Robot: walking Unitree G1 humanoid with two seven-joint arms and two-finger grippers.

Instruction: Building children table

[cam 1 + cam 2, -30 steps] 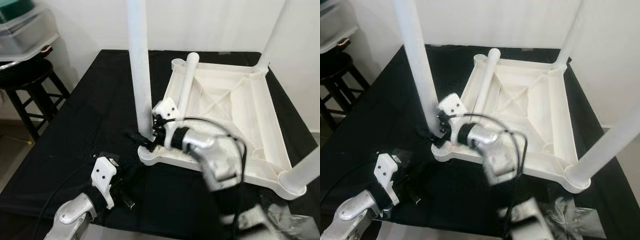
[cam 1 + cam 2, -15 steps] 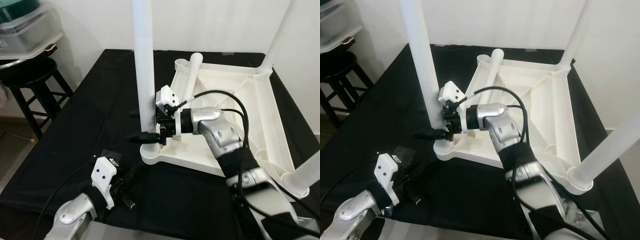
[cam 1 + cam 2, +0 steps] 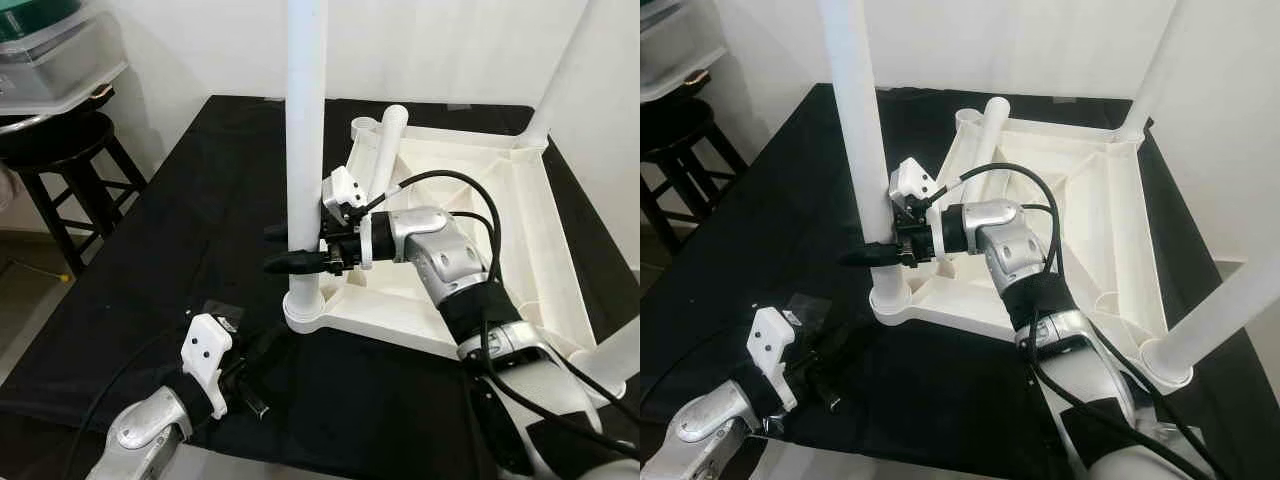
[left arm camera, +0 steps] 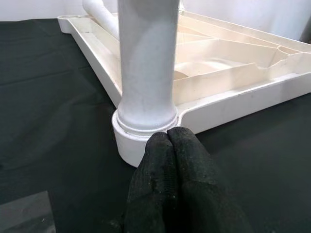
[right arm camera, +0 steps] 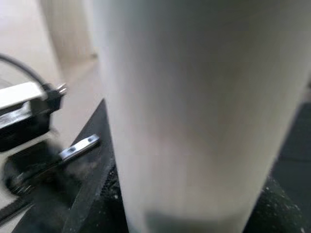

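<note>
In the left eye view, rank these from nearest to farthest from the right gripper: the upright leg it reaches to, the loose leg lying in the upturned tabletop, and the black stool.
1. Upright leg: between the right gripper's fingers.
2. Loose leg: lying in the tabletop, behind the gripper.
3. Black stool: far off to the robot's left, beside the cloth.

Head eyes look down — wrist views hug one leg (image 4: 147, 68).
</note>
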